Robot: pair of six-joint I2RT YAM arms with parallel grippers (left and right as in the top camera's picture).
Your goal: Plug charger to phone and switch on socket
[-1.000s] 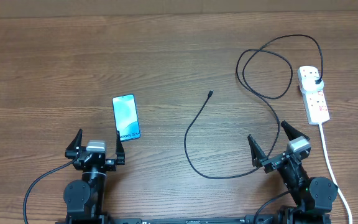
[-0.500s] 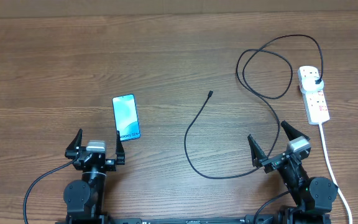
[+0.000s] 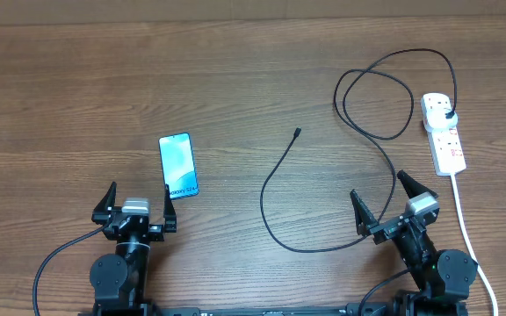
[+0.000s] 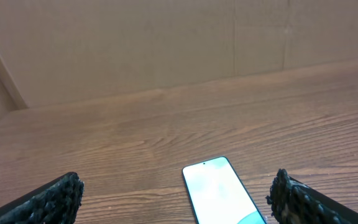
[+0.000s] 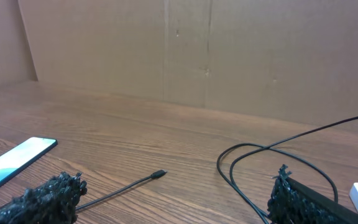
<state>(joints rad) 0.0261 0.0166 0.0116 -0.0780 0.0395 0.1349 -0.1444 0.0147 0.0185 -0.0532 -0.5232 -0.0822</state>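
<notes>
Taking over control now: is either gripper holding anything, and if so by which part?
Nothing is held. The left gripper and right gripper both stand open and empty; the phone and the charger lie untouched on the table.

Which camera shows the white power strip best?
Overhead: the whole power strip shows, a white charger plugged into it. Right wrist catches only a white corner at the frame edge; left wrist shows none.
</notes>
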